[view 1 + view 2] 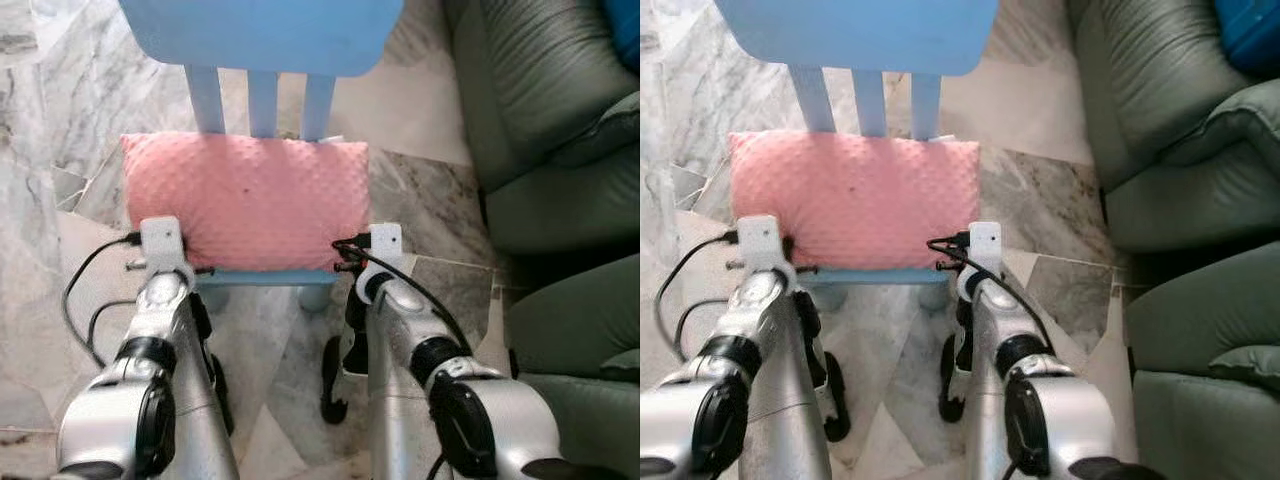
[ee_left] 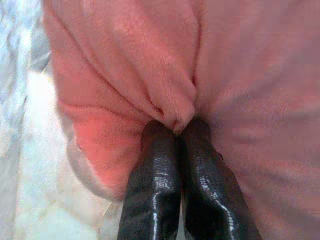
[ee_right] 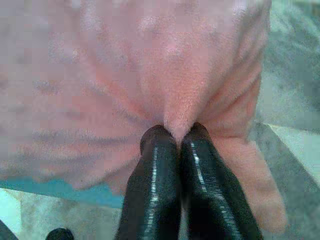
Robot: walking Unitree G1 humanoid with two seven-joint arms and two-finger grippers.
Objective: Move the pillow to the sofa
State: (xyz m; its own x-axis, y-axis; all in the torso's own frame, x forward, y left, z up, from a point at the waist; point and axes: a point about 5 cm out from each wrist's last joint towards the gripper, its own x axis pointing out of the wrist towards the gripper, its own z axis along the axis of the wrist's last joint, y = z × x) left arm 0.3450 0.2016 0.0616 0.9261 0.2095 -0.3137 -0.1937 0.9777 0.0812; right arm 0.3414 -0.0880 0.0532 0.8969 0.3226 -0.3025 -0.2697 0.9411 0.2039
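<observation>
1. Floor: grey-white veined marble floor point(image 1: 60, 120) extends beneath everything in front of me.
2. Seating: a dark green ribbed leather sofa point(image 1: 545, 110) stands to my right, well apart from the chair. A bright blue object point(image 1: 1250, 30) lies on its far upper corner; I cannot tell what it is.
3. Chair: a light blue wooden chair point(image 1: 262, 95) with three back slats stands directly ahead of me, its backrest on the far side and its seat edge facing me.
4. Pillow: the pink, rectangular, dimple-textured fabric pillow point(image 1: 245, 195) lies flat on the chair seat, covering nearly all of it. Its rear edge touches the slats. It is not on the sofa.
5. Arms: both my silver arms reach forward to the pillow's near edge, one at each near corner. Black cables run along each wrist.
6. Left pincer: my left gripper point(image 2: 177, 131) is at the pillow's near left corner. Its two black fingers point(image 2: 155, 190) are clenched together on a pinched fold of the pink fabric.
7. Right pincer: my right gripper point(image 3: 175, 132) is at the pillow's near right corner. Its black fingers point(image 3: 152, 190) are likewise pressed together, clamping a ridge of the fabric, with the blue seat edge visible just beneath.
</observation>
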